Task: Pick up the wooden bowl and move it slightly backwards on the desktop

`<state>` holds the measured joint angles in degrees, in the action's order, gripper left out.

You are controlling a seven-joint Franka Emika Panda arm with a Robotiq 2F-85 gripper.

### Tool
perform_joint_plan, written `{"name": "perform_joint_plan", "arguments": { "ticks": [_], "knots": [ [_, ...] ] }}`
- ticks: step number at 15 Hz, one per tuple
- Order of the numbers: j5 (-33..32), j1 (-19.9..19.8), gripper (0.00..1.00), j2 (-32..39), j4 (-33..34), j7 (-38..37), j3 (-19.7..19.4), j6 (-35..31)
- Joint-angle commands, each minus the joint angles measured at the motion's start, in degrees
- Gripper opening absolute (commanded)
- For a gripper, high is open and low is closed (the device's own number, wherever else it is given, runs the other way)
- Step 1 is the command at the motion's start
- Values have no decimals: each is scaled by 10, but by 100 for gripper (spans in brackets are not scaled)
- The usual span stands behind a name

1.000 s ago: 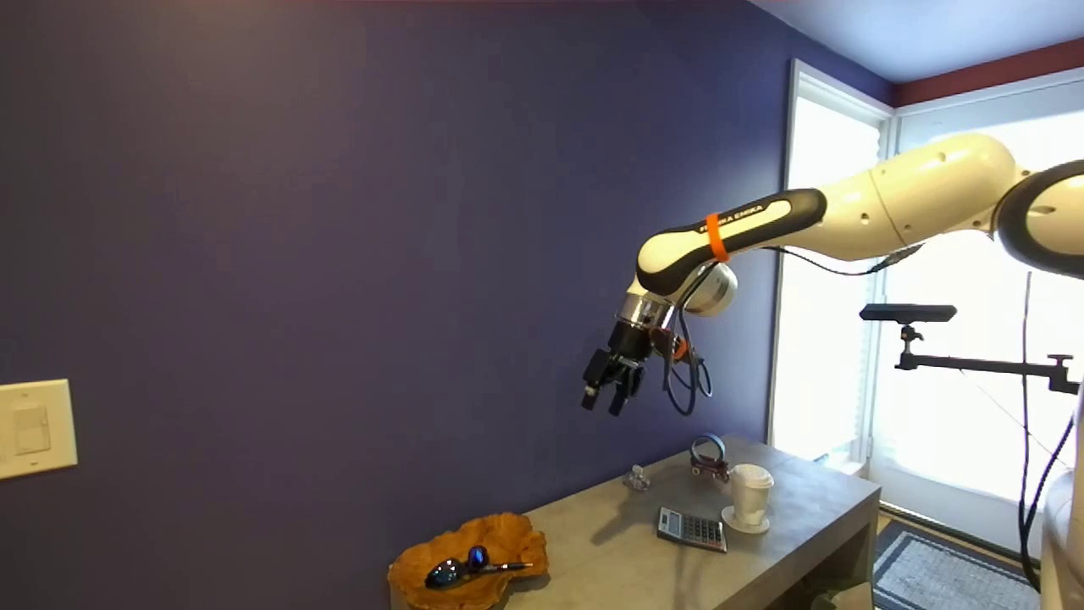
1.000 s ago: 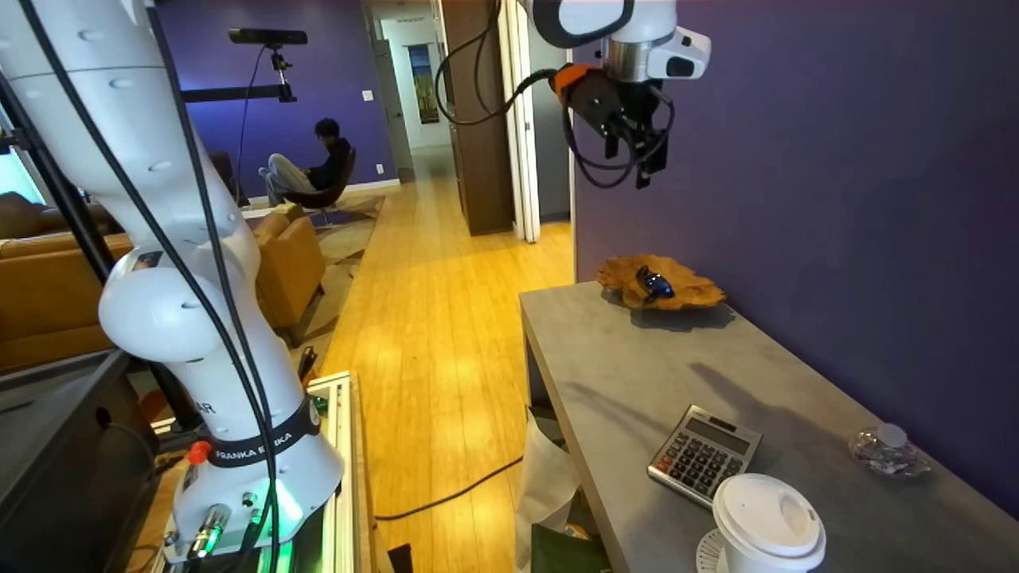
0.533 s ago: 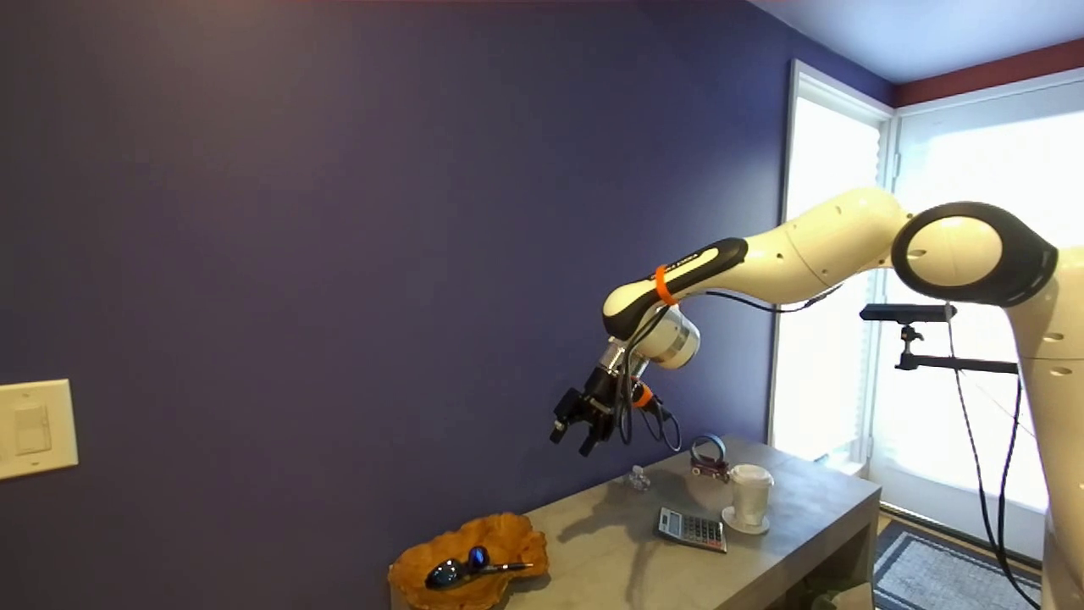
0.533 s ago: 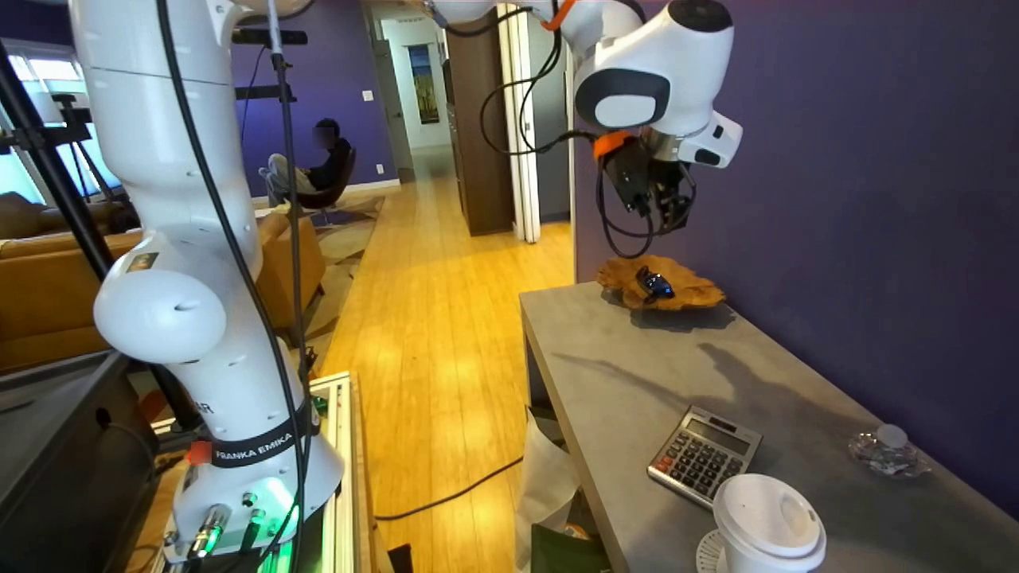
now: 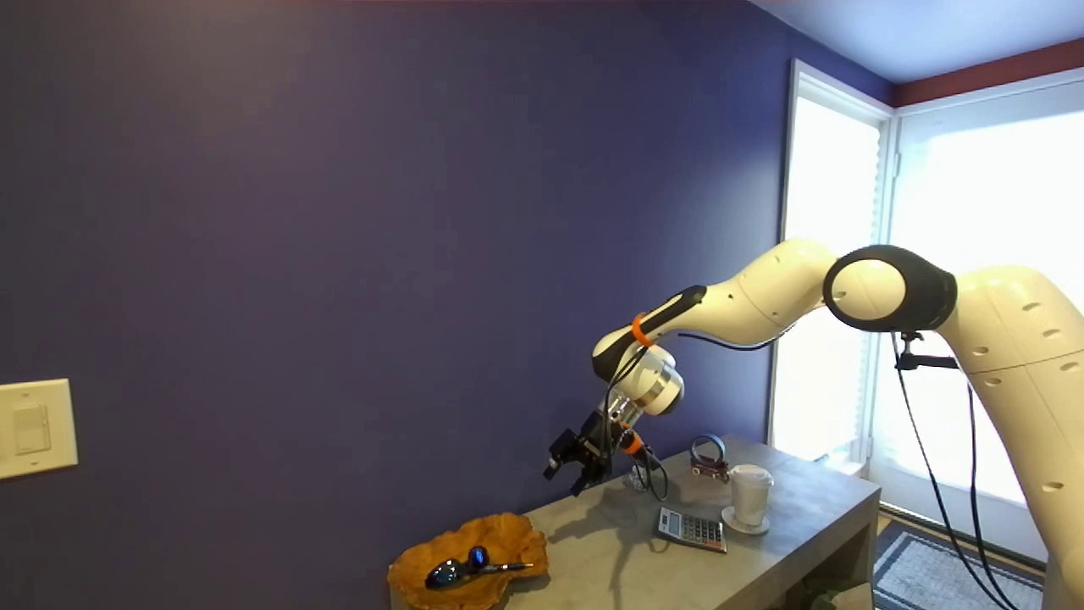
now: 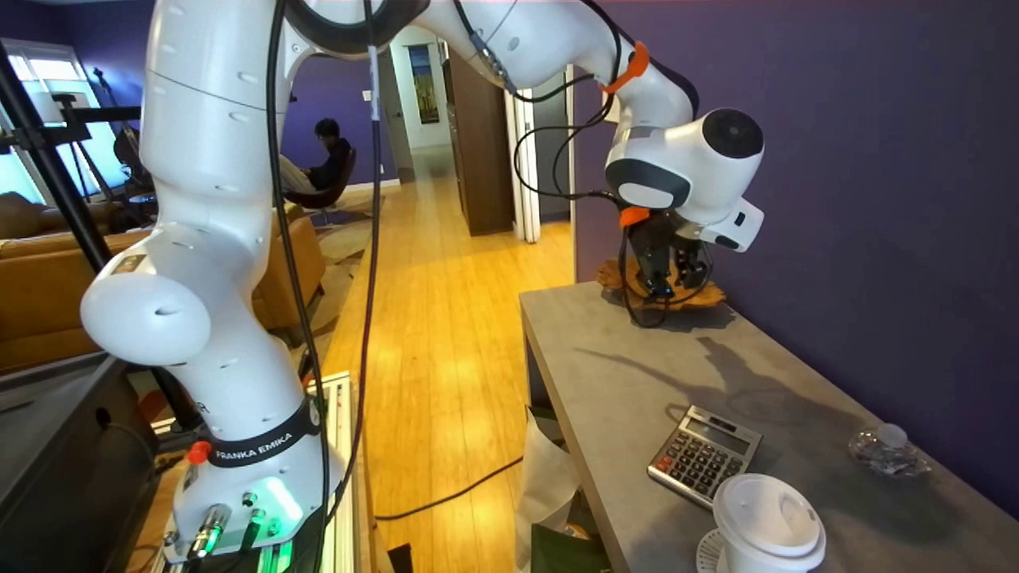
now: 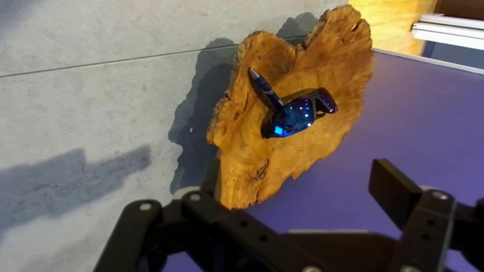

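Nearest me on the grey tabletop (image 6: 609,450) stands a white lidded cup (image 6: 769,519) on a pale saucer (image 6: 708,551), likely meant to spare the surface; just past it lie a calculator (image 6: 707,454) and, close by the wall (image 6: 899,199), a crumpled clear bottle (image 6: 886,456) (neither should matter to this job). Farther along hangs the tool (image 5: 565,479), its jaws spread wide with nothing between them — presumably so they can straddle a rim — and it looks apart from everything. Beyond that, beside the wall at the tabletop's far end, the wooden bowl (image 7: 249,151) rests with sunglasses (image 7: 293,118) and a pen (image 7: 266,89) lying in its hollow; the shallow shape probably keeps them from rolling off, so a level lift would serve them best. Whether the bowl touches the wall I can't tell. Against half a second ago, the tool has come lower and closer to the bowl, so in an exterior view it now hides part of the wood, while bowl, calculator and cup lie where they did.
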<state>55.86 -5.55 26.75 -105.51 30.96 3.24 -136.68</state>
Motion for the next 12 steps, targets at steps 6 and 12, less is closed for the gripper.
{"name": "perform_joint_plan", "arguments": {
  "ticks": [6,12],
  "knots": [
    [0,-7,100,17,18,6,8,0],
    [8,-13,100,93,62,4,16,12]
  ]
}}
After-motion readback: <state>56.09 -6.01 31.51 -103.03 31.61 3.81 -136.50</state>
